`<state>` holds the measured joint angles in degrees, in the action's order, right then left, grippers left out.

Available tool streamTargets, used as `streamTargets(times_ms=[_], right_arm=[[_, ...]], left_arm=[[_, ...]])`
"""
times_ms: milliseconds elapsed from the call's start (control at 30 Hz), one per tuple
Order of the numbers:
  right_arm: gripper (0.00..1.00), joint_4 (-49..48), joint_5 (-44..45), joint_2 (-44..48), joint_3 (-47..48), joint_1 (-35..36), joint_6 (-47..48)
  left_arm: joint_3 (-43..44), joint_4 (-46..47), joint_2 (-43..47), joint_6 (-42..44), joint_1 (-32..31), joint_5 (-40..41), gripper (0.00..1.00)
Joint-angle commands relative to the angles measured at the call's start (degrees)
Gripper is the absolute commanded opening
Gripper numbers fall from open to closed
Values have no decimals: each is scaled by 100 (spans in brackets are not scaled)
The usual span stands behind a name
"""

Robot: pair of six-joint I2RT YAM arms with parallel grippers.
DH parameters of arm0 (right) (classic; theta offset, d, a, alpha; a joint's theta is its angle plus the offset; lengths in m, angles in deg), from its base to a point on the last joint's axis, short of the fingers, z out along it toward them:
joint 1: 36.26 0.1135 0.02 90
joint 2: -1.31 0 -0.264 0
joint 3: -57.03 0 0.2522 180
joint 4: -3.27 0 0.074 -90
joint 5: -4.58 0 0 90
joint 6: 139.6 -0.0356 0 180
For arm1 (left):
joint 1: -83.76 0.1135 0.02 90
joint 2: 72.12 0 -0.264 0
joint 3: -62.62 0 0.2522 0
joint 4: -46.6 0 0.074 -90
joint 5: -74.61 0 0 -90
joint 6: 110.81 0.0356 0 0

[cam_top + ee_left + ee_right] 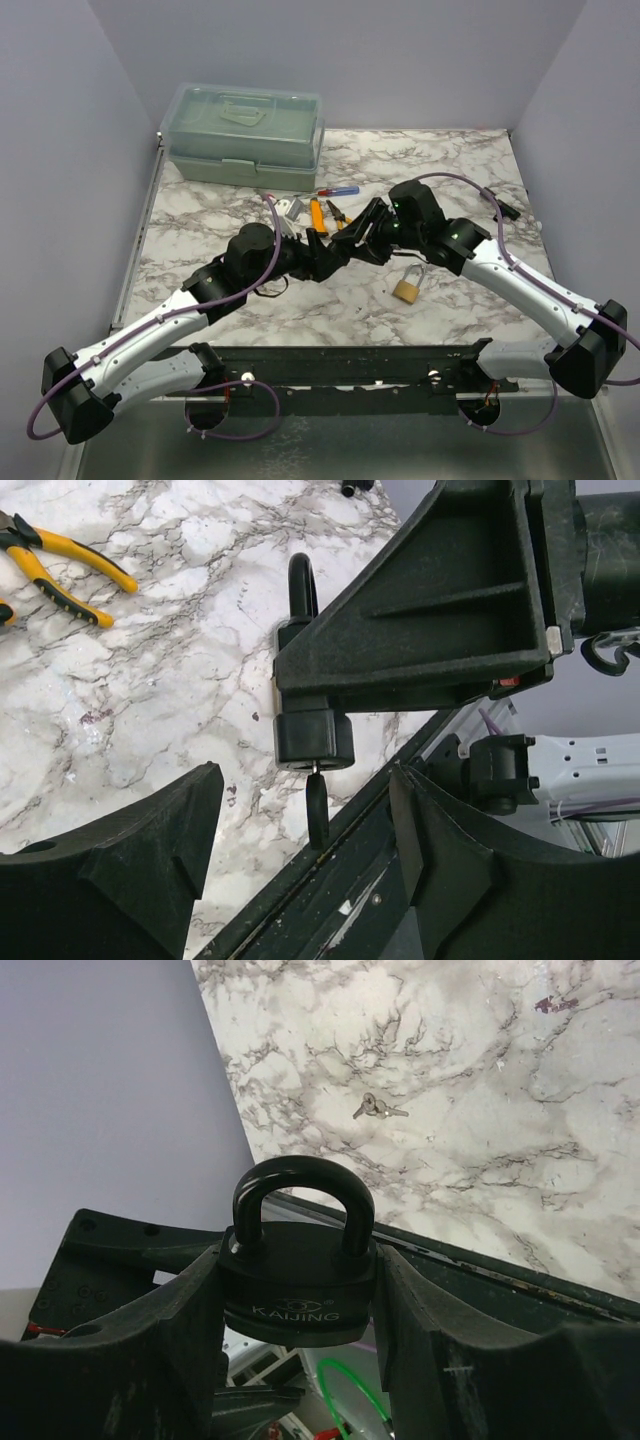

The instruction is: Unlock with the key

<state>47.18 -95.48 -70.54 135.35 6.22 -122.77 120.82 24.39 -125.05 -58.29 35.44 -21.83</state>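
Seen from above, the left fingers (318,250) and right fingers (366,228) are brought together over the middle of the worktop (230,300). A brass padlock (406,288) is laid beside them, toward the near edge.

At the left wrist, the left fingers are spread wide on either side of the key (318,815) — untouched — which is seated in the underside of the black padlock (313,738).

At the right wrist, that padlock is clamped between the right fingers, shackle up.

Padlock (300,1285) between right fingers (165,1335); screwdriver (340,190) just before toolbox (243,135) at the back.
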Motion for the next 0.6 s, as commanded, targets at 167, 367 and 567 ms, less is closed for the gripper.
streamTargets(times_ms=[167, 367, 567], right_arm=[[0, -77, -284, -55, 390, 114, 478], [0, -95, -340, -114, 447, 163, 634], [0, -226, -404, -106, 470, 206, 684]], left_arm=[[-59, 455, -30, -191, 78, 228, 66], [-115, 471, -30, -306, 135, 469, 56], [-171, 516, -154, -411, 173, 396, 48]])
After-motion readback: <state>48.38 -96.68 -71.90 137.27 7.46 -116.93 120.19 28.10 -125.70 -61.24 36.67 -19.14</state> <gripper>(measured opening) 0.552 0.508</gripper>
